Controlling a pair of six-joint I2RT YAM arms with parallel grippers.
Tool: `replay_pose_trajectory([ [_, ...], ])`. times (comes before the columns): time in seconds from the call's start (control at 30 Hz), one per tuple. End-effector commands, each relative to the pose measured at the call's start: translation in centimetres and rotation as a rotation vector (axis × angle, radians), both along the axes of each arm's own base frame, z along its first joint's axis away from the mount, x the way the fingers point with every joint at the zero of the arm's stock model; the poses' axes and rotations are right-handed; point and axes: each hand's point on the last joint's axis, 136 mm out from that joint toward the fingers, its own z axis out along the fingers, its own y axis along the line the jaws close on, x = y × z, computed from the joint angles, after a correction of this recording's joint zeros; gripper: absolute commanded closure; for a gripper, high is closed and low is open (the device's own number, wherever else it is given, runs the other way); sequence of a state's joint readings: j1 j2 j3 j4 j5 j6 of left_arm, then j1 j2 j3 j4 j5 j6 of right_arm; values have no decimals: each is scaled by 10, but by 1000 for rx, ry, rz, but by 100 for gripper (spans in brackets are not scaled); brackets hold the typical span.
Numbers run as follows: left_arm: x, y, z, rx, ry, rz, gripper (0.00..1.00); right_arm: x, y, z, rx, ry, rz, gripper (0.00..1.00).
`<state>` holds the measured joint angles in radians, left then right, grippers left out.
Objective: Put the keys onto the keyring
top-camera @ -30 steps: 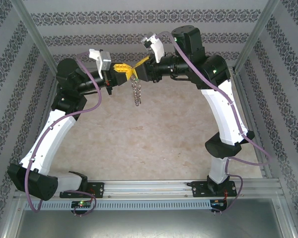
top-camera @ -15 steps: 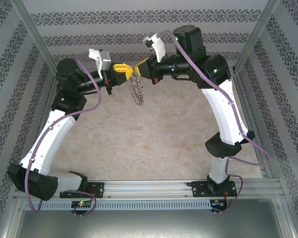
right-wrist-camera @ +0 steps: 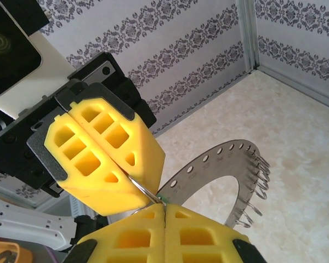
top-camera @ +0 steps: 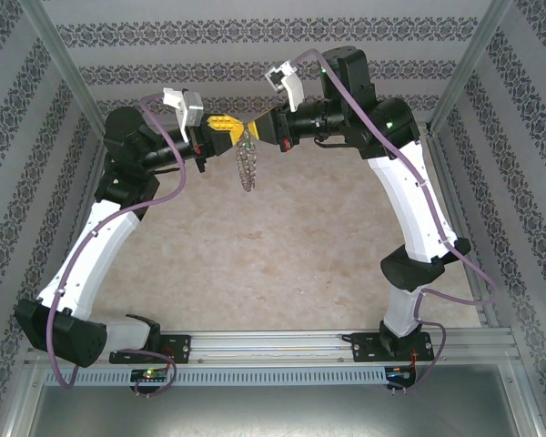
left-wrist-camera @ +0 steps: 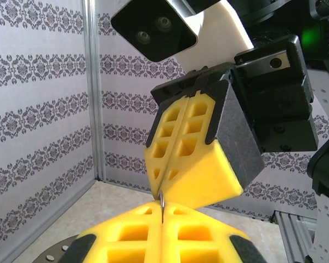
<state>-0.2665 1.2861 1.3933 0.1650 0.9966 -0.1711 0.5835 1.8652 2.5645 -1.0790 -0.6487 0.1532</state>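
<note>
Gripping the keyring with the left end effector clamped on it, dangling above the surface; pinching its metal wire ring in the right end effector, likewise clamped, tips touching.

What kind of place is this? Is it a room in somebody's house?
Probably not a house: it looks like a robot test booth. Its metal frame posts hold flat wallpapered panels, and the left arm and right arm are bolted to a rail at the table edge.
</note>
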Motion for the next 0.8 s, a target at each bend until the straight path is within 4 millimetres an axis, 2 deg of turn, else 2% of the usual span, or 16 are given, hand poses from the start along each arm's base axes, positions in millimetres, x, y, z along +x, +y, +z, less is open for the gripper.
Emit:
replay_pose_trajectory([
  [0.0, -18, 5, 47, -63, -169, -12, 100, 7, 0, -18, -7, 115, -13, 100],
  [0.07, -18, 5, 48, -68, -169, -14, 100, 13, -2, -23, 0, 155, -25, 96],
  [0.3, -16, 4, 47, -67, -165, -14, 100, 13, 2, -13, 53, 145, 6, 73],
  [0.47, -15, 4, 46, -66, -163, -15, 100, 13, 6, -14, 64, 156, 22, 75],
  [0.63, -15, 4, 46, -65, -163, -16, 100, 9, 2, -7, 68, 116, 23, 77],
  [0.77, -15, 4, 46, -64, -163, -20, 100, 9, -7, -3, 43, 59, -19, 70],
])
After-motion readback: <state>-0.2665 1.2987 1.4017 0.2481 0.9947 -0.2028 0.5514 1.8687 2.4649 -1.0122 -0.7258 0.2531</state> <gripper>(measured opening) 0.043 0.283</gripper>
